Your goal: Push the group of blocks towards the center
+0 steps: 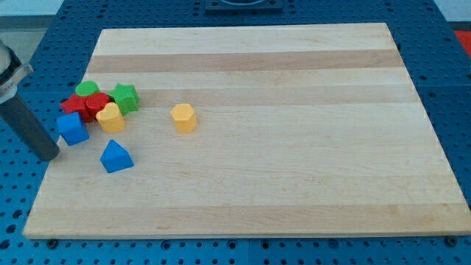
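A cluster of blocks sits near the board's left edge: a green round block (87,90), a green star block (125,97), a red block (74,105), a red round block (96,105), a yellow heart-like block (110,117) and a blue cube (72,128). A blue triangle block (116,156) lies just below the cluster. A yellow hexagon block (183,117) stands apart to the right. My tip (48,155) is at the board's left edge, just left of and slightly below the blue cube, not clearly touching it.
The wooden board (294,147) lies on a blue perforated table (22,221). The rod's dark body (26,121) rises toward the view's top left.
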`<state>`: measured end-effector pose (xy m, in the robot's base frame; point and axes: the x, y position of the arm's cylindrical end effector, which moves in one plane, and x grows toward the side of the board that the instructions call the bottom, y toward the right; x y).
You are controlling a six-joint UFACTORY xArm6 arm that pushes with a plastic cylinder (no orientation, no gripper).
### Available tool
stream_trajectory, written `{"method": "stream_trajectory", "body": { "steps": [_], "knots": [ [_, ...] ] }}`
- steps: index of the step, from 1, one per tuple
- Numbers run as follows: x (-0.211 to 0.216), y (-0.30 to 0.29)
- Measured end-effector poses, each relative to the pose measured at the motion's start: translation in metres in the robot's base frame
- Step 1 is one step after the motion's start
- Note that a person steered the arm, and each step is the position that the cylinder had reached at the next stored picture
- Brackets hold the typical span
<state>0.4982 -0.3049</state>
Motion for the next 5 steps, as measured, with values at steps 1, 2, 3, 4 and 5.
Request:
{"method": "stream_trajectory", "body": {
  "steps": [1,2,3,4,5],
  "knots": [
    [-0.016,0.002],
    [-0.020,0.003],
    [-0.033,0.003],
    [-0.041,0.003],
    [-0.041,0.041]
  ]
}}
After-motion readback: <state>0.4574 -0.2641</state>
